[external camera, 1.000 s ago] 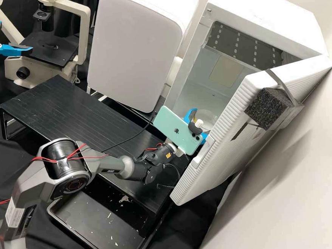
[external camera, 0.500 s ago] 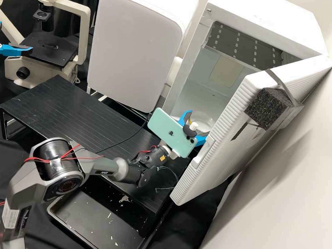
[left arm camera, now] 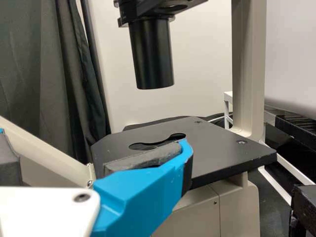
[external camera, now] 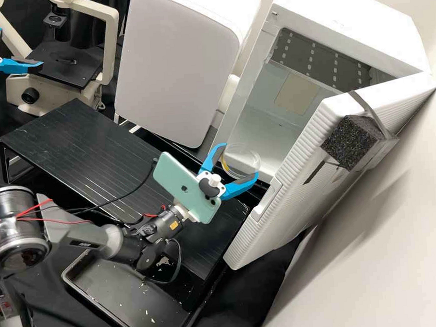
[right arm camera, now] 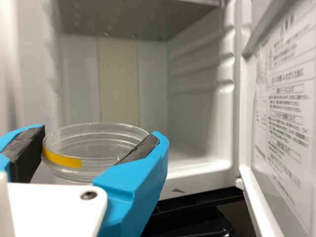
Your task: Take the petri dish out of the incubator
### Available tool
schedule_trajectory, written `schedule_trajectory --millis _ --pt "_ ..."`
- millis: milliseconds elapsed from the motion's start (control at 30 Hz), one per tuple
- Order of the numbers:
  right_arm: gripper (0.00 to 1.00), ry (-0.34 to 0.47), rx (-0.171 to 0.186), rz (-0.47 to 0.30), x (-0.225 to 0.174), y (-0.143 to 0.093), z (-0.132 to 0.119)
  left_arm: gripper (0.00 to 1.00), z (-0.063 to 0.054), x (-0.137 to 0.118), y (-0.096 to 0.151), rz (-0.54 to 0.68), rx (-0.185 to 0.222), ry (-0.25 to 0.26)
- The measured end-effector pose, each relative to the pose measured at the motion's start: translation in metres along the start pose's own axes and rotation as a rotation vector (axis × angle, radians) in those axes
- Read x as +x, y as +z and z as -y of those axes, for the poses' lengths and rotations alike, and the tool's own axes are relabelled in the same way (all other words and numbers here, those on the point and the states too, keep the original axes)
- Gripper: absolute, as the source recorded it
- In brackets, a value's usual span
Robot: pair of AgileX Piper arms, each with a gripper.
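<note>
My right pincer is clamped on the petri dish just outside the incubator; my left pincer stands apart-fingered near the microscope.

High view: at ten o'clock, a cream microscope with a flat black stage and a dark round knob low on its base. Between eleven and twelve, a white, round-cornered cabinet with a grey front, upright. Between nine and ten, a low black platform — its top finely lined and scuffed. At seven, a black tray strewn with pale flecks. At four, a pale wall. Left wrist view: a black tube — vertical, above the stage — and a dark curtain.
</note>
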State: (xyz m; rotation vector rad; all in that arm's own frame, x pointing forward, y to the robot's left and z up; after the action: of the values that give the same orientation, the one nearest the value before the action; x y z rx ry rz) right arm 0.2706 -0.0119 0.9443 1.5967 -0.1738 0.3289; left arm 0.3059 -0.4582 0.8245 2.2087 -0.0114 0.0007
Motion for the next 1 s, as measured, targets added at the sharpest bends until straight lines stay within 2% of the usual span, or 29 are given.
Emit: schedule_trajectory --millis 133,467,700,833,1000 --pt "0.0 -0.044 -0.005 -0.027 -0.023 -0.007 0.01 1.0 0.0 0.0 0.0 0.0 0.0 0.0" --pt "0.0 -0.226 -0.002 -0.064 -0.074 -0.027 0.048 1.0 0.0 0.0 0.0 0.0 0.0 0.0" --pt "0.0 -0.361 -0.037 -0.149 -0.111 -0.046 0.075 1.0 0.0 0.0 0.0 0.0 0.0 0.0" --pt "0.0 -0.43 -0.042 -0.169 -0.125 -0.049 0.088 1.0 0.0 0.0 0.0 0.0 0.0 0.0" --pt "0.0 -0.511 -0.075 -0.194 -0.135 -0.05 0.103 1.0 0.0 0.0 0.0 0.0 0.0 0.0"
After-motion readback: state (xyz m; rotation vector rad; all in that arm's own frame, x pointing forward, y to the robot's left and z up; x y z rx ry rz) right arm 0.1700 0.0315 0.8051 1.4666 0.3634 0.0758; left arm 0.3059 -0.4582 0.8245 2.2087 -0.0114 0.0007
